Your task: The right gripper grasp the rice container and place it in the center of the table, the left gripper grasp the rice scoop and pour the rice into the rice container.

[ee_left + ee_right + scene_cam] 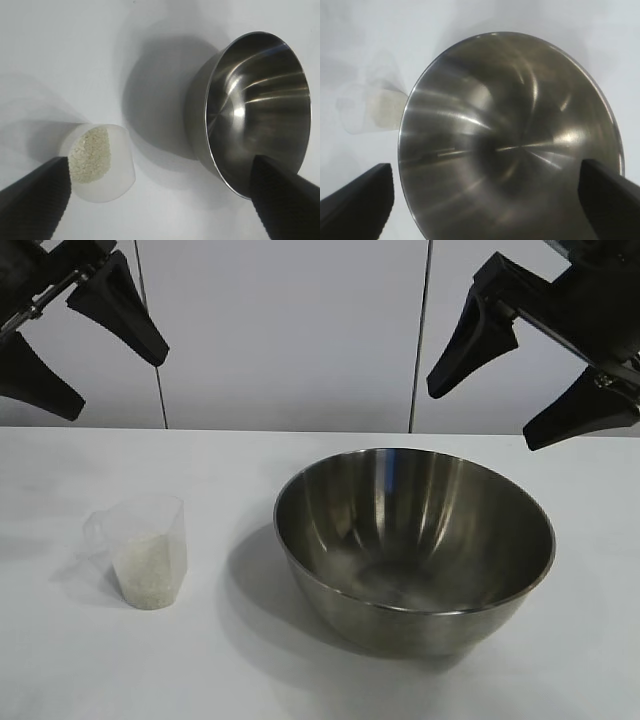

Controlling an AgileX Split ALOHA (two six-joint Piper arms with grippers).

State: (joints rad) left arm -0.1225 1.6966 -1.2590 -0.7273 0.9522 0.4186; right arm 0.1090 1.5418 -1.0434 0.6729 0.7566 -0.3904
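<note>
The rice container sits on the white counter, a bit toward 3 o'clock from the middle. The rice scoop stands at 9 o'clock from it, apart, with rice inside. The right gripper hangs above the bowl, fingers wide apart, holding nothing. The left gripper hangs above the scoop, fingers wide apart too. Both arms are cut off at the top edge.
</note>
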